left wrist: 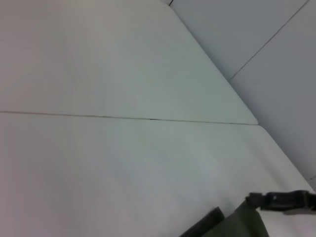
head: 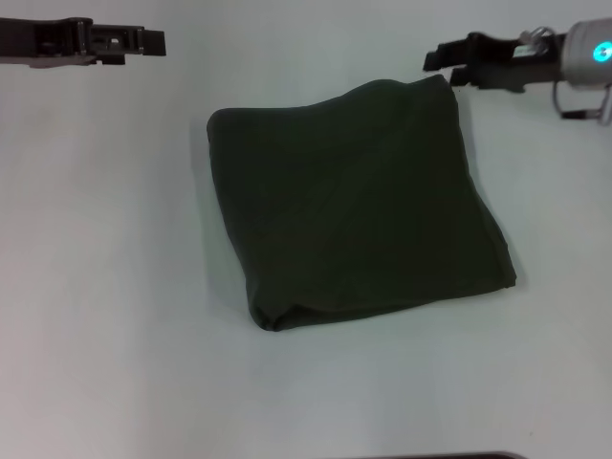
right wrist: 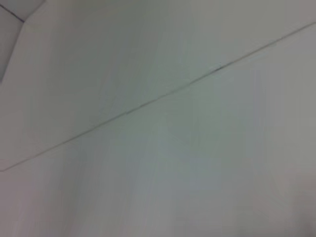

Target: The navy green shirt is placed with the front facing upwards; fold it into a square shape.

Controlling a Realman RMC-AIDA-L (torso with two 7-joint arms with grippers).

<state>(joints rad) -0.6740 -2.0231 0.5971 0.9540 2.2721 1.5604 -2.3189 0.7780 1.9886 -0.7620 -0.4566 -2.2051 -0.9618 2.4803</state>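
The navy green shirt [head: 354, 206] is lying in the middle of the white table [head: 105, 287]; it is already folded into a shape close to a square, a bit crooked, with one corner pointing to about 5 o'clock in the head view; no letters and no collar are showing, so the front is probably tucked inside. The edge at 7 o'clock is looking thick and rounded, likely because many layers are stacked there.

The left gripper [head: 153, 41] is hanging up at about 10 o'clock from the shirt, well apart from it and holding nothing; I cannot tell if its claw is apart or together. The right gripper [head: 440, 57] is moving at about 1 o'clock, just beside the far corner of the shirt; it is not pinching any cloth that I can see, and its claw is about half open and opening. Only the left arm seems to be staying back; the right one is moving close by the shirt.

The left wrist view is showing a dark corner of the shirt and a black gripper tip low down; the right wrist view is showing only the table with its thin seam [right wrist: 148, 101]. The folding is looking nearly done or done.
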